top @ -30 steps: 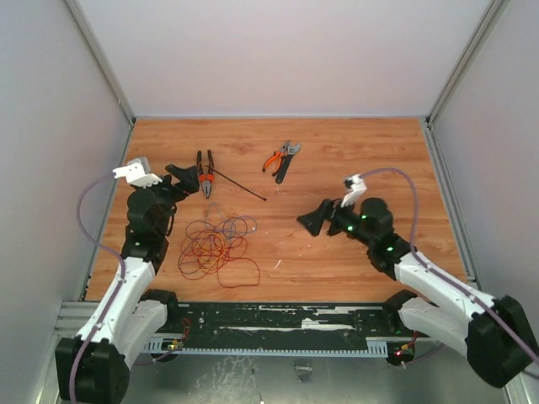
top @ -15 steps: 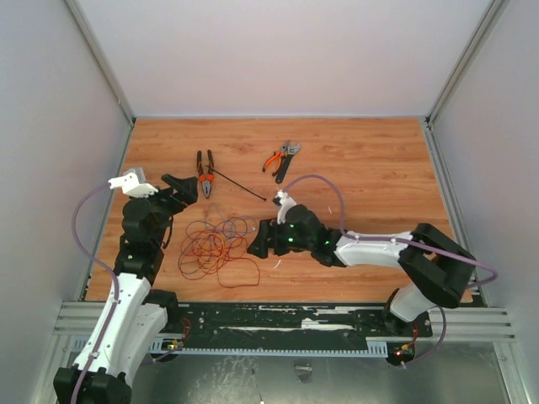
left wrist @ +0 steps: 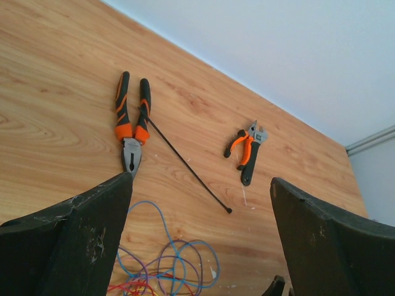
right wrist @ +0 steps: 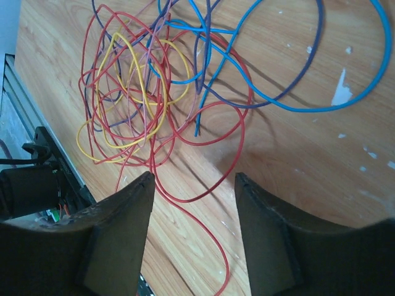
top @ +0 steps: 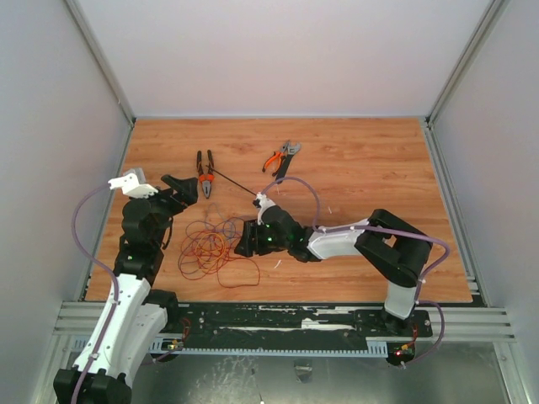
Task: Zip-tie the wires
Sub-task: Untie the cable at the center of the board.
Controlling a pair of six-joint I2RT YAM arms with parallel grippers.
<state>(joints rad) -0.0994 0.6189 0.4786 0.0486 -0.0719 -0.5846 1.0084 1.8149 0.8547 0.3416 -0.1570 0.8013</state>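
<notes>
The wires [top: 215, 244] lie as a loose tangle of red, orange, yellow, blue and purple loops on the wooden table, left of centre. My right gripper [top: 244, 240] hangs low at the tangle's right edge, open, with a red strand [right wrist: 203, 191] lying on the table between its fingers, not pinched. The wrist view shows the wires [right wrist: 142, 92] just ahead of the right gripper [right wrist: 193, 176]. The black zip tie [top: 232, 181] lies straight behind the tangle. My left gripper [top: 178, 187] hovers wide open and empty, with the zip tie [left wrist: 185, 165] and the wires [left wrist: 166, 271] ahead of the left gripper [left wrist: 200, 179].
Orange-handled pliers [top: 205, 172] lie beside the zip tie's far-left end, also in the left wrist view as the pliers [left wrist: 131, 126]. Small orange cutters [top: 280, 158] lie at the back centre. White walls enclose the table on three sides. A metal rail [top: 295, 320] runs along the near edge.
My right arm has swung left across the table to the wires' right edge, and its jaws have narrowed. The left arm shifted slightly, then held still.
</notes>
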